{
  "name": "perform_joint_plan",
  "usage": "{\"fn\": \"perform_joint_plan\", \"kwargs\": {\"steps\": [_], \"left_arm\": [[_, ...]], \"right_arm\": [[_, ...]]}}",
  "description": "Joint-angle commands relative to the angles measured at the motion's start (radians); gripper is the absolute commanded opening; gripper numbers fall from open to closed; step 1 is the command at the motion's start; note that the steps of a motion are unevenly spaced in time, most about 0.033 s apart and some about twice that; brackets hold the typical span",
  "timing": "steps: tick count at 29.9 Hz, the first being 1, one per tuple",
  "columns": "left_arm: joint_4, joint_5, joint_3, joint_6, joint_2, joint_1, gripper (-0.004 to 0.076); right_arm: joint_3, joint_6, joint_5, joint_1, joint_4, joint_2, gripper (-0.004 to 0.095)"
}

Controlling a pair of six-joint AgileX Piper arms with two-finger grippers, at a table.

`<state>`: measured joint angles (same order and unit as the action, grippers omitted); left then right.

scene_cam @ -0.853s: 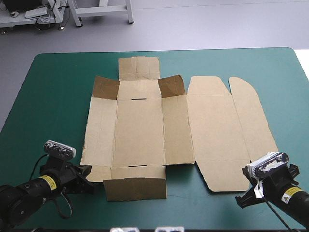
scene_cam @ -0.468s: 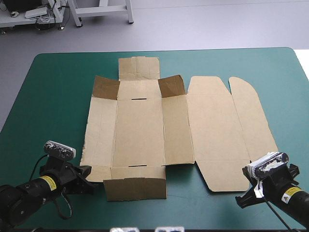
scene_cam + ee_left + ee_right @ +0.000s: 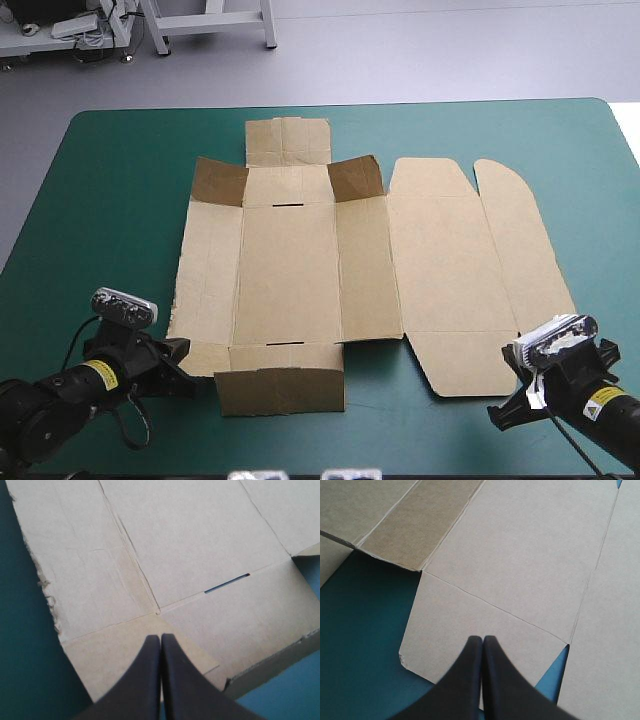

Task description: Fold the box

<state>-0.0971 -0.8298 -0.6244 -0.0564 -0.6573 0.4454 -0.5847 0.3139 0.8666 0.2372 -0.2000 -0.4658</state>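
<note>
The brown box (image 3: pixel 290 270) lies as a cut sheet in the middle of the teal-green table, its lid panel (image 3: pixel 450 270) flat to the right. Two small far corner flaps (image 3: pixel 355 178) stand slightly raised, and the near end flap (image 3: pixel 282 390) is tilted up. My left gripper (image 3: pixel 180 365) is shut at the box's near-left corner; in the left wrist view its tip (image 3: pixel 160 639) sits over the corner flap (image 3: pixel 115 650). My right gripper (image 3: pixel 505 412) is shut at the lid's near-right corner, its tip (image 3: pixel 482 640) over the lid's near flap (image 3: pixel 470 625).
Bare teal-green cover (image 3: pixel 100 200) surrounds the sheet on the left, right and near sides. The box's left edge (image 3: pixel 45 585) is frayed. Beyond the far table edge there is grey floor with stand legs.
My left arm has shifted very slightly. The box and my right arm stand as before.
</note>
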Motion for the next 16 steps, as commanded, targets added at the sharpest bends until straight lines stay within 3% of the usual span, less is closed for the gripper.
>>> {"fn": "perform_joint_plan", "kwargs": {"steps": [1, 11, 16], "left_arm": [[0.009, 0.088, -0.081, -0.012, -0.056, 0.0, -0.0008], [0.027, 0.092, -0.335, 0.036, -0.395, -0.011, 0.0001], [-0.058, 0.093, -0.384, 0.109, -0.487, -0.128, 0.0013]], "right_arm": [[-0.033, 0.004, -0.079, -0.001, -0.008, -0.012, -0.0018], [-0.033, 0.004, -0.09, -0.001, -0.008, -0.012, -0.0018], [-0.033, 0.004, -0.09, -0.001, -0.008, -0.012, -0.0018]]}}
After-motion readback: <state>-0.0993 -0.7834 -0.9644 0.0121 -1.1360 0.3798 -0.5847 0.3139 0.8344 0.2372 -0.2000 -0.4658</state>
